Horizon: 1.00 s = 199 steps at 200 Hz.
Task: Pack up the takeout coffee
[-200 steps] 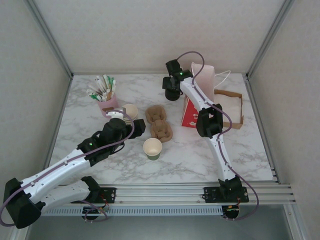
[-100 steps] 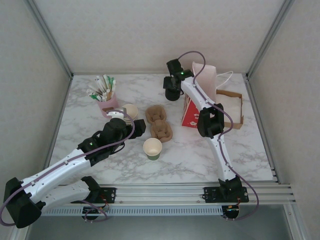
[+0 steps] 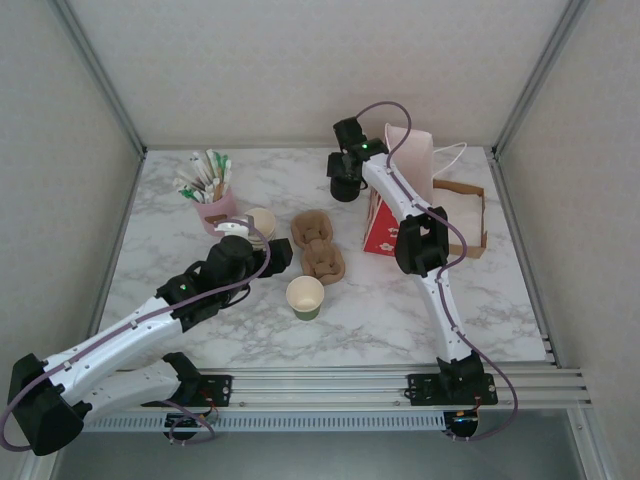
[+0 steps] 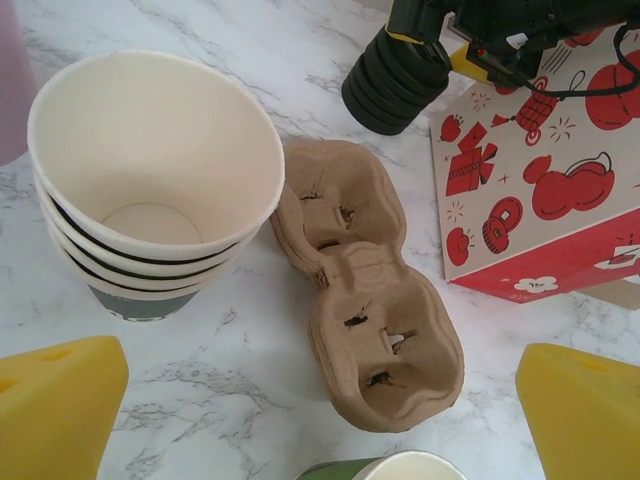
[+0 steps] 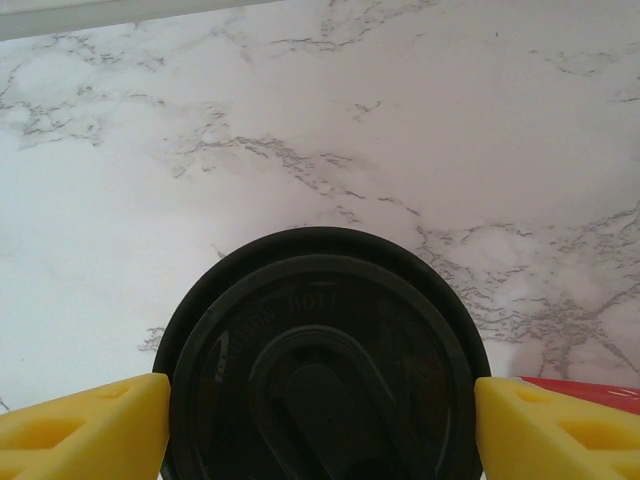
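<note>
Cup stands uncovered near the middle of the table's near edge, upright and apart from everything. Packing has barely begun: the cup has no lid, and the two sockets of the cardboard carrier just beyond it lie empty. The black lid tops a stack of lids toward the far edge. There the right gripper straddles it, a yellow finger at each side of the rim; whether they pinch it cannot be told. The left gripper hangs spread wide to the left of the carrier, holding nothing. Left to do, by appearances: lift the lid, cap the cup, seat it in the carrier. Beside the carrier, the nested spare cups are empty at the top. A pink pot near the far left corner holds sachets, and the red-printed box hides its contents.
</note>
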Available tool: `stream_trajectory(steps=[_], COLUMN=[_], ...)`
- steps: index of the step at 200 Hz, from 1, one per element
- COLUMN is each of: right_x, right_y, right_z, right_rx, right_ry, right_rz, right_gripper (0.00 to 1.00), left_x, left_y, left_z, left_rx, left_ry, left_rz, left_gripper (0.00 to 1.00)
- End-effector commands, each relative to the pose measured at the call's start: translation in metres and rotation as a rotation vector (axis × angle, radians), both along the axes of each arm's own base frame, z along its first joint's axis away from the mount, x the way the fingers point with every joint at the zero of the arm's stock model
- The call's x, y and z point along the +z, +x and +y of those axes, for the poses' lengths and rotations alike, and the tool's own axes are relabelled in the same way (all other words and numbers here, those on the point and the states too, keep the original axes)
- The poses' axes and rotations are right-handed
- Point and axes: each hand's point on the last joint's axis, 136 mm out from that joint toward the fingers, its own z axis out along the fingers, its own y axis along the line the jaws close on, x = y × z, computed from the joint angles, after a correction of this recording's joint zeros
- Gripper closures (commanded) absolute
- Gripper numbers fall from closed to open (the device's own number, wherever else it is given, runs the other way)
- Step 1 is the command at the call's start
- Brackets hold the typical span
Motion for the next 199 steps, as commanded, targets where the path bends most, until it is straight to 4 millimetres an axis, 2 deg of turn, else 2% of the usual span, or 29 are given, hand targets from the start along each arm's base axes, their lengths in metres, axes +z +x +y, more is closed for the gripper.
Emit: stream_trajectory(steps=[1, 85, 199], right_x=[0.013, 0.021, 0.051], right_y=[0.001, 0.0, -0.006], right_z=[-0.002, 0.0, 0.004], right_rx=[0.009, 0.019, 0.033], right_ry=[0.011, 0.018, 0.001], right_rz=[-0.015, -0.024, -0.076], right_gripper=[0.24, 0.33, 0.37], left_x=[0.014, 0.015, 0.016], left_y=[0.004, 0.004, 0.003], left_z=[-0.001, 0.0, 0.003], left_rx=[0.004, 0.007, 0.017], left_ry=[-0.022, -0.023, -0.027], left_rz=[-0.029, -0.033, -0.041], left_gripper=[0.0, 0.0, 0.0])
